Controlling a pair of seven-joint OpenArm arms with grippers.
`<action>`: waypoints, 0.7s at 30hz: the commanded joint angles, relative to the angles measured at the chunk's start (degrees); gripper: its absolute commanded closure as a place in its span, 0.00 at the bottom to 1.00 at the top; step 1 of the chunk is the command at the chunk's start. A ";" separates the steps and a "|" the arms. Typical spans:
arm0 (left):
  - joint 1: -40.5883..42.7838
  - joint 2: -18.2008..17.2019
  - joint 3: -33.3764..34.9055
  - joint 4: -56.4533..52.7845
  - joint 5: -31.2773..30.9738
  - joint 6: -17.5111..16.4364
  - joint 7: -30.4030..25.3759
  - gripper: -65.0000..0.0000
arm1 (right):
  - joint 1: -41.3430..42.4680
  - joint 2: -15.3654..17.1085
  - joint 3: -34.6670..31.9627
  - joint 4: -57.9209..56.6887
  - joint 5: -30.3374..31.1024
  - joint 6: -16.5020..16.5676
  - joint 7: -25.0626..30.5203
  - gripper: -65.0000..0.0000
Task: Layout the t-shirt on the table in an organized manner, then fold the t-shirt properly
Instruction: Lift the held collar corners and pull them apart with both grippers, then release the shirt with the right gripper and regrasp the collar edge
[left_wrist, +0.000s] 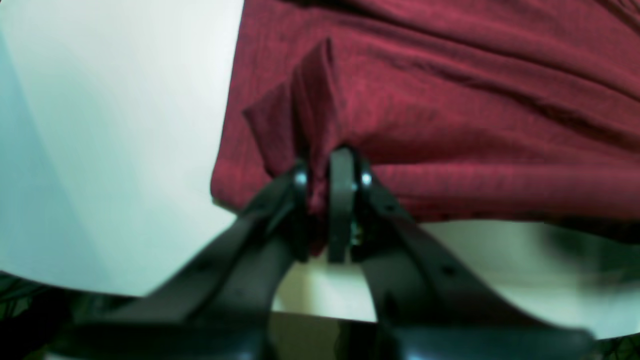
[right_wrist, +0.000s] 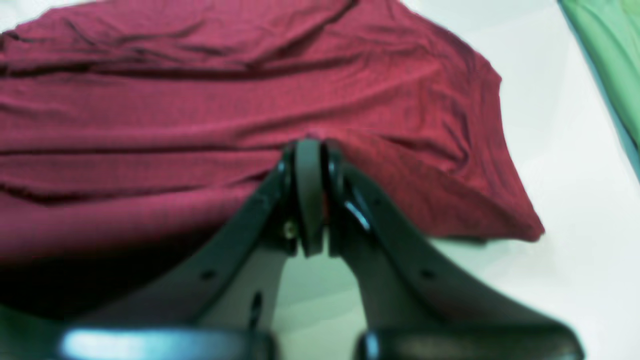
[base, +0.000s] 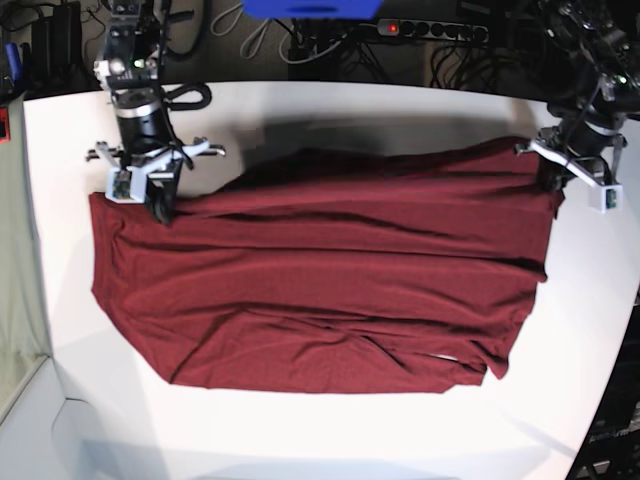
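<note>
Both my grippers are clamped on the t-shirt (base: 320, 280): left gripper (left_wrist: 327, 165) pinching a bunched corner, right gripper (right_wrist: 310, 150) biting the far edge, so it hangs stretched between them across the table (base: 330, 430), probably for flattening

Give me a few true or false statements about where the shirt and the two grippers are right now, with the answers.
1. The left gripper is shut on a pinch of the t-shirt. True.
2. The right gripper is open and hangs clear of the cloth. False: it is shut on the shirt's edge.
3. The t-shirt is folded into a neat small square. False: it lies spread wide and wrinkled across the table.
4. In the base view the two grippers hold opposite ends of the shirt's far edge. True.
5. The shirt is blue. False: it is dark red.
</note>
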 joint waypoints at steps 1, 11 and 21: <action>-0.27 -0.61 -0.29 0.67 -0.44 -0.04 -1.08 1.00 | 1.07 0.00 0.05 0.39 0.19 0.17 1.49 1.00; -1.41 -0.70 -0.29 -6.89 -0.44 0.31 -1.08 1.00 | 5.46 0.09 -0.03 -6.47 0.01 0.17 1.49 1.00; -5.11 -0.79 -0.64 -11.02 -0.44 0.49 -1.08 0.99 | 7.13 0.88 -0.39 -8.05 0.01 0.17 1.49 1.00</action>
